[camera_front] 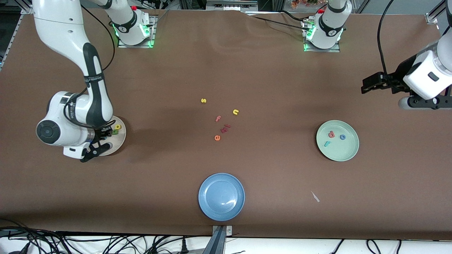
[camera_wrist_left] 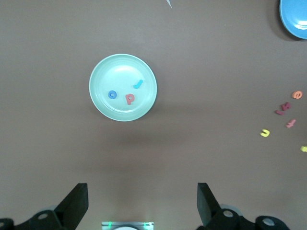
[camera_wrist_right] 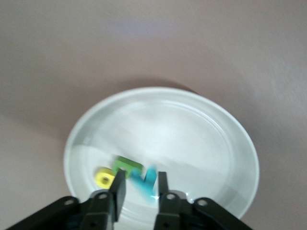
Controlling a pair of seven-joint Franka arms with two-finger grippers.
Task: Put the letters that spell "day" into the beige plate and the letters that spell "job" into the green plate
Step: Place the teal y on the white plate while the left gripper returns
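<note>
Teal y (camera_wrist_right: 146,181) between right gripper's (camera_wrist_right: 140,188) parted jaws over beige plate (camera_wrist_right: 216,139), left gripper (camera_wrist_left: 142,203) released, no legible labels.

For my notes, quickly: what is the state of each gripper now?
Left gripper: open, empty, above the table.
Right gripper: over the beige plate, fingers slightly apart around the teal y.

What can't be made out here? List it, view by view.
- Front view: the right gripper and arm cover much of the beige plate; the teal y is hidden there.
- Right wrist view: the teal y is blurred between the fingers; whether it is gripped or already released is unclear.
- Left wrist view: the blue plate is cut off by the edge.
- Left gripper waits, open.
</note>
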